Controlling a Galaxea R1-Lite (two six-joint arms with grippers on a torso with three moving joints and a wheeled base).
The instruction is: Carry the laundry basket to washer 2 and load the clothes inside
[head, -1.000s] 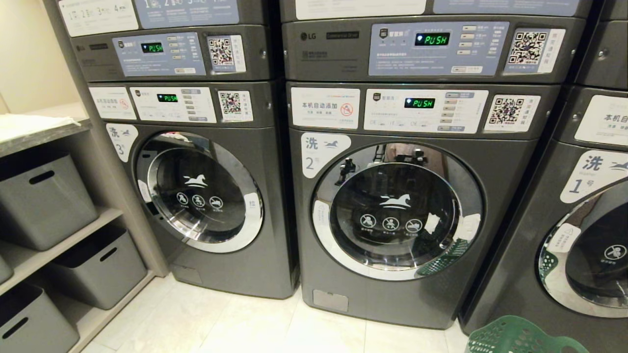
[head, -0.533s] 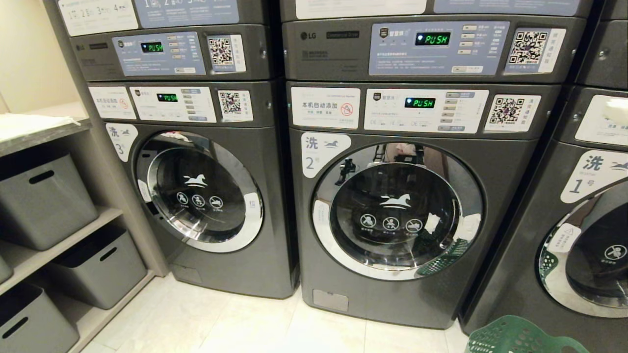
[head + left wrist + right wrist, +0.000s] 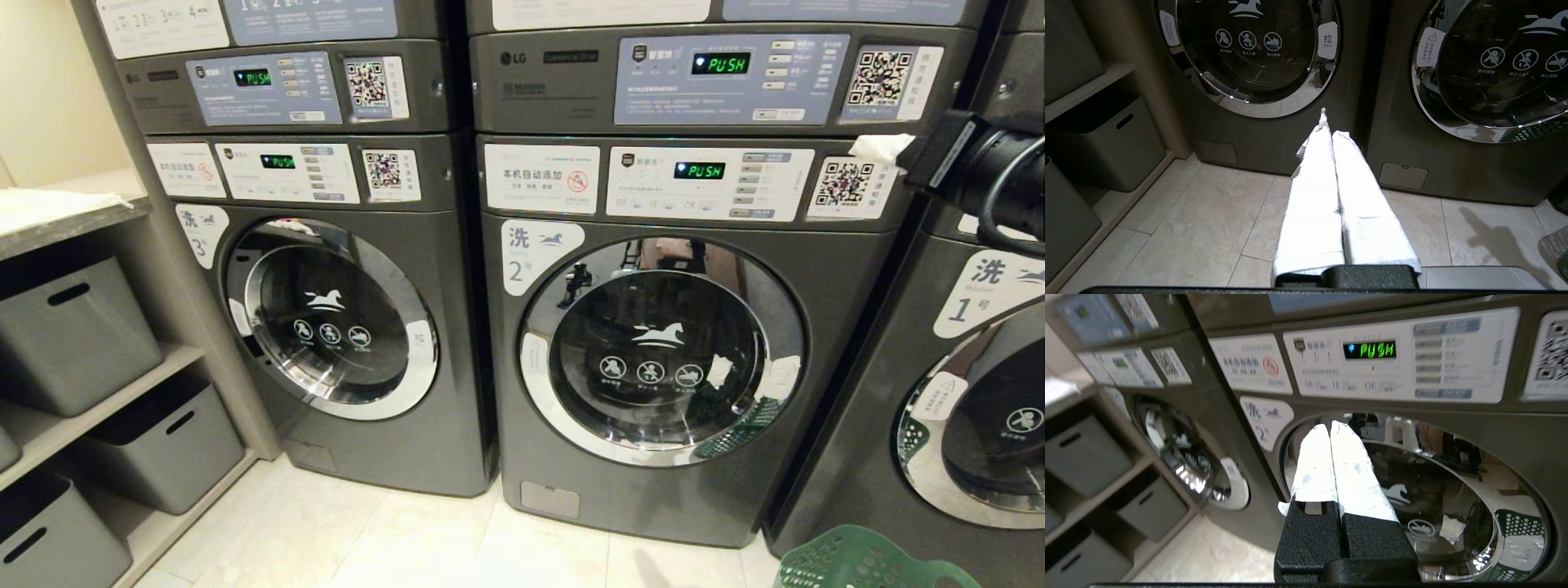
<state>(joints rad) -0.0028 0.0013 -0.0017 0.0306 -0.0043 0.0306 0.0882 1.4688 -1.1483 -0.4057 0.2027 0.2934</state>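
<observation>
dark grey washer 2 [image 3: 653, 506], green perforated laundry basket [image 3: 857, 563]

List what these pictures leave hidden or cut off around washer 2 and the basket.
- Green laundry basket: head view, cut off by the bottom edge; its contents don't show.
- Washer 2 drum: every view, dark door glass full of reflections hides the inside.
- Washer 1: head view, cut by the right edge.
- Left claw: outside the head view, seen only by its wrist camera.
- Right claw: head view cuts it off at the right edge.

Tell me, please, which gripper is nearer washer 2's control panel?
Right. The right gripper is raised beside the control panel; the left gripper sits farther off, well above the floor.
</observation>
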